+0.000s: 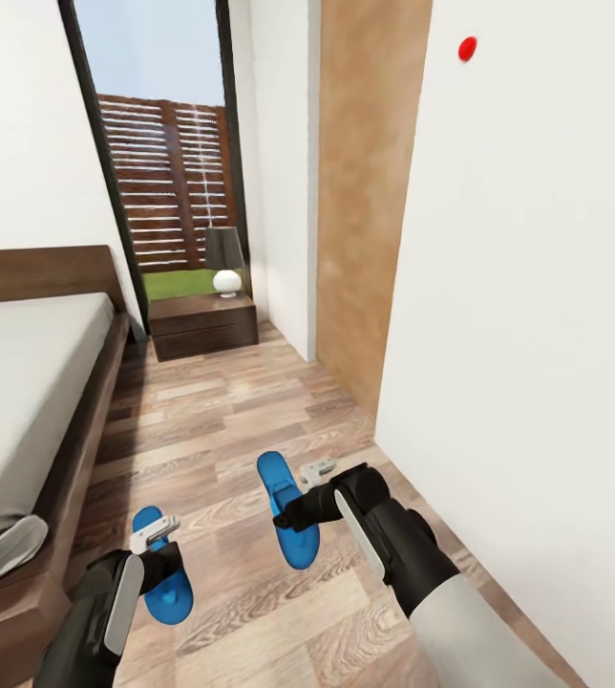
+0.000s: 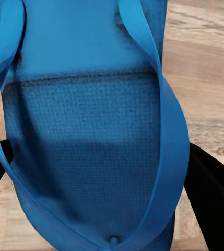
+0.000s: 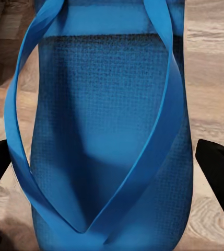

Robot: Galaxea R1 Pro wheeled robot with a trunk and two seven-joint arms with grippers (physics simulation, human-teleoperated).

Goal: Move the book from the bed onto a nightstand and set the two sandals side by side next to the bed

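Blue fills both wrist views: the left sandal (image 2: 91, 136) and the right sandal (image 3: 106, 141) each lie strap-side up close under their camera, thin toe straps running to the toe post, with black fingers (image 2: 216, 198) on either side of each sandal. The fingers look to be gripping the sandals' edges, though contact is hard to confirm this close. The head view gives the wider room. The left gripper (image 1: 159, 554) sits over one sandal (image 1: 169, 583) near the bed (image 1: 21, 382), and the right gripper (image 1: 293, 511) over the other sandal (image 1: 284, 516), further from the bed; the two sandals are apart above the wooden floor (image 1: 231, 411). Both forearms reach forward and down, wrists bent toward the floor. Beyond them a nightstand (image 1: 202, 325) stands beside the headboard, carrying a lamp (image 1: 224, 258), before a tall window. A white wall (image 1: 518, 334) crowds the right arm's side.
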